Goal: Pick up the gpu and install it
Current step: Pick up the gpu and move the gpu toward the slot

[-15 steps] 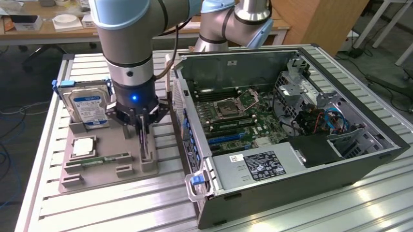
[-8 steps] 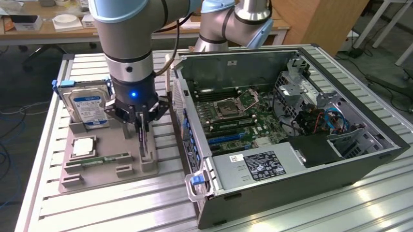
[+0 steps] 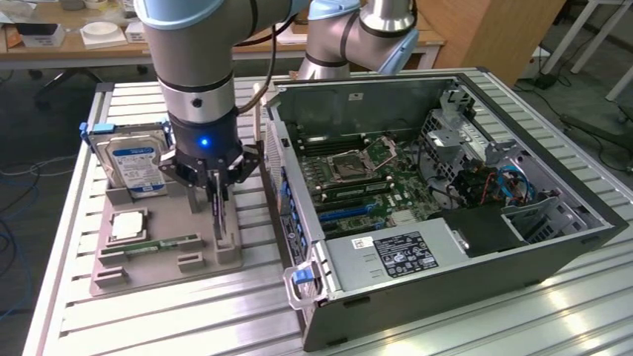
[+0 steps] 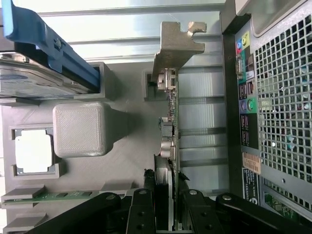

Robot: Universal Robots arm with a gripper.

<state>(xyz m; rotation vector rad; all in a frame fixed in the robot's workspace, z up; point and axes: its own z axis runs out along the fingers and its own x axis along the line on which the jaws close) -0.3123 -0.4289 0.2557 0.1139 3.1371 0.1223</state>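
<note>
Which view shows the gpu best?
The wrist view: it looks along the gpu edge-on, with its metal bracket and connectors plain to see. The exterior view gives a thin dark sliver of it, standing upright in the grey tray.

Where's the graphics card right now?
The gpu stands on edge in the grey tray, gripped between the fingers, between the hard drive and the open computer case in the exterior view.
</note>
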